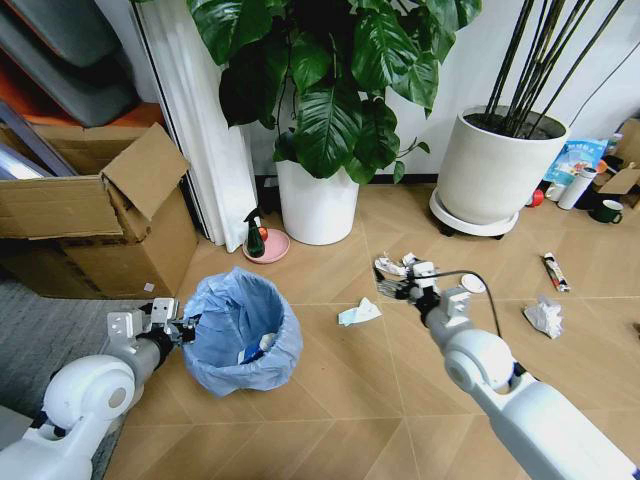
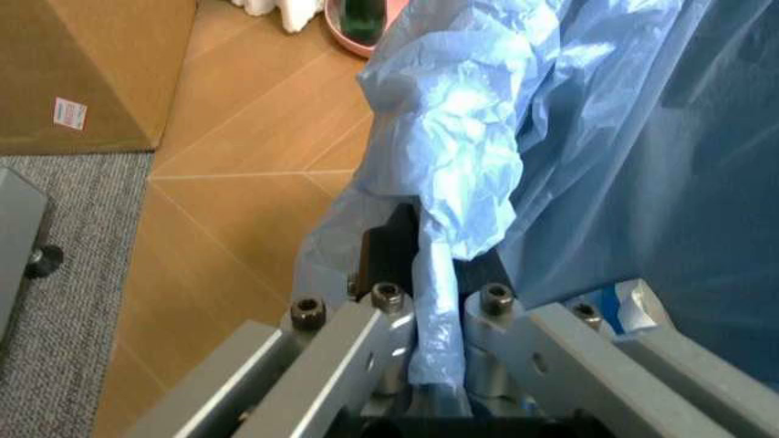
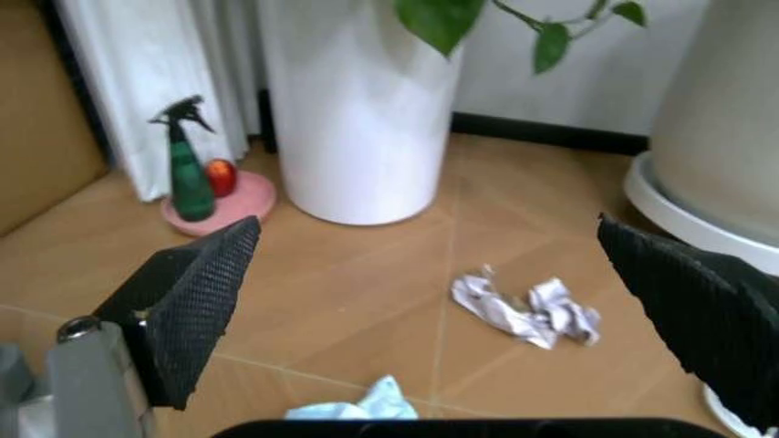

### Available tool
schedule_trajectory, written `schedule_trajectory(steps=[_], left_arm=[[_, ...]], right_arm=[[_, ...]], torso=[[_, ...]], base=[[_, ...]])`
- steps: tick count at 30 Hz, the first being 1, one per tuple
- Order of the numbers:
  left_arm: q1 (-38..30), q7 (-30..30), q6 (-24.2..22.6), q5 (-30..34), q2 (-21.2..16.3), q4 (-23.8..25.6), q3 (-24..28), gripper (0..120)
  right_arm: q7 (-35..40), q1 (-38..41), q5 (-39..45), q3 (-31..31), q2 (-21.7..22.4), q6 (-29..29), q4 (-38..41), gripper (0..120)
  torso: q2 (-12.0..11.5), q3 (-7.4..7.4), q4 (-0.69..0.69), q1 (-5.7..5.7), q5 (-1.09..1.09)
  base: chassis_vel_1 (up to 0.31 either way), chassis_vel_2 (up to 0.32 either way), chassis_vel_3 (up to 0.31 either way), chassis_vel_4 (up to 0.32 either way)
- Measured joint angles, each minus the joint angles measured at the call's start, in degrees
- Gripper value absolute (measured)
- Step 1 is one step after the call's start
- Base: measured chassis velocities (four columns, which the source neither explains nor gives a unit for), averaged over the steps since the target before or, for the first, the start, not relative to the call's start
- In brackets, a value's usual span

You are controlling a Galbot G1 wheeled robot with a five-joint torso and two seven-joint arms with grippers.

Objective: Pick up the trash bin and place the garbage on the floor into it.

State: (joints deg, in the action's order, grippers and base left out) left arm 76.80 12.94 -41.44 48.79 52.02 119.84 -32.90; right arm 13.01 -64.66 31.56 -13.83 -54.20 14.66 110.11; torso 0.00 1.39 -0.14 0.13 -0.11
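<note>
The trash bin, lined with a crinkled light-blue bag, stands on the floor at lower left, with some litter inside. My left gripper is shut on its rim; the left wrist view shows the bag pinched in that gripper. My right gripper hovers open above the garbage: crumpled paper just beyond it, a tissue to its left. Between the open pads lies nothing. A white disc, a wrapper stick and another tissue lie to the right.
A white plant pot and a larger pot on a wheeled base stand behind. A green spray bottle sits on a pink saucer. A cardboard box and a grey mat are at left.
</note>
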Motion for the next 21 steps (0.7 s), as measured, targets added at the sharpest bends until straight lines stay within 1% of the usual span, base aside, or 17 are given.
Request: schedule_trajectory(steps=[2, 5, 6, 8, 11, 16, 18, 21], left_arm=[[0.1, -0.2, 0.1, -0.3, 0.0, 0.0, 0.0, 0], [0.8, -0.7, 0.4, -1.1, 0.0, 0.3, -0.2, 0], [0.8, -0.7, 0.4, -1.1, 0.0, 0.3, -0.2, 0], [1.0, -1.0, 0.5, -1.4, -0.1, 0.5, -0.3, 0], [1.0, -1.2, 0.6, -1.6, -0.2, 0.5, -0.3, 0], [0.9, -1.3, 0.7, -1.9, -0.2, 0.5, 0.0, 0], [1.0, -1.4, 0.7, -2.0, -0.2, 0.7, 0.0, 0], [1.2, -1.5, 0.7, -2.1, -0.2, 0.8, 0.0, 0]], right_arm=[[-0.2, -0.9, -0.3, -0.9, -0.1, -0.5, -0.1, 100], [-1.3, -4.8, -2.2, -3.8, -0.7, -2.5, -0.8, 100], [-1.3, -4.8, -2.2, -3.8, -0.7, -2.5, -0.8, 100], [-1.8, -7.2, -3.0, -5.5, -1.2, -3.4, -0.8, 100], [-1.9, -8.0, -3.2, -6.4, -1.5, -3.6, -0.7, 100], [-1.9, -8.3, -3.2, -6.7, -1.8, -3.7, -0.4, 100], [-1.9, -8.5, -3.2, -6.7, -1.8, -3.7, -0.2, 100], [-1.9, -8.7, -3.3, -6.7, -1.9, -3.7, -0.1, 100]], torso=[[0.0, 0.0, 0.0, 0.0, 0.0], [0.0, 0.0, -0.01, 0.0, 0.02], [0.0, 0.0, -0.01, 0.0, 0.02], [0.0, 0.0, -0.01, 0.0, -0.01], [0.0, 0.0, -0.01, -0.01, 0.0], [0.0, 0.01, -0.01, 0.0, -0.01], [0.0, 0.01, 0.0, 0.0, 0.02], [0.0, 0.01, -0.03, 0.0, -0.04]], base=[[0.0, 0.0, 0.0, 0.0], [0.0, 0.0, 0.0, 0.0], [0.0, 0.0, 0.0, 0.0], [-0.059, 0.042, 0.038, -0.021], [-0.075, 0.071, 0.061, -0.098], [-0.166, 0.17, 0.175, -0.148], [-0.22, 0.199, 0.21, -0.234], [-0.224, 0.204, 0.248, -0.233]])
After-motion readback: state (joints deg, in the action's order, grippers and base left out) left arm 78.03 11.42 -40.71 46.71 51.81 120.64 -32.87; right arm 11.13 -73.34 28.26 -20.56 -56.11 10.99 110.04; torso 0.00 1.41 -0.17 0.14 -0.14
